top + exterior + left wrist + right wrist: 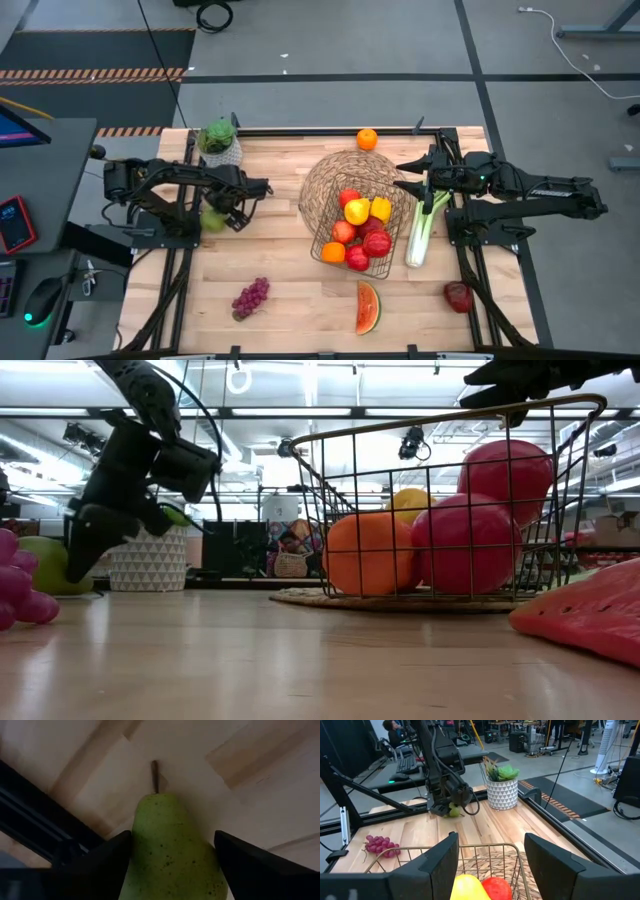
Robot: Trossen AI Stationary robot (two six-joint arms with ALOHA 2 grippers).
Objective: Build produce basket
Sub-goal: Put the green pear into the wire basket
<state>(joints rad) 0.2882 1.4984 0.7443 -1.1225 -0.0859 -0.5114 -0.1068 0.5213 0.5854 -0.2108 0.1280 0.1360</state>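
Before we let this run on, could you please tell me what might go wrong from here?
The left gripper straddles the pear without visibly pinching it; the rounded fruit could slip or roll off the nearby table edge.

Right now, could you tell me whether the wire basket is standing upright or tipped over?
Upright. The wire basket stands on the woven mat, its opening facing up, with apples and oranges piled inside it.
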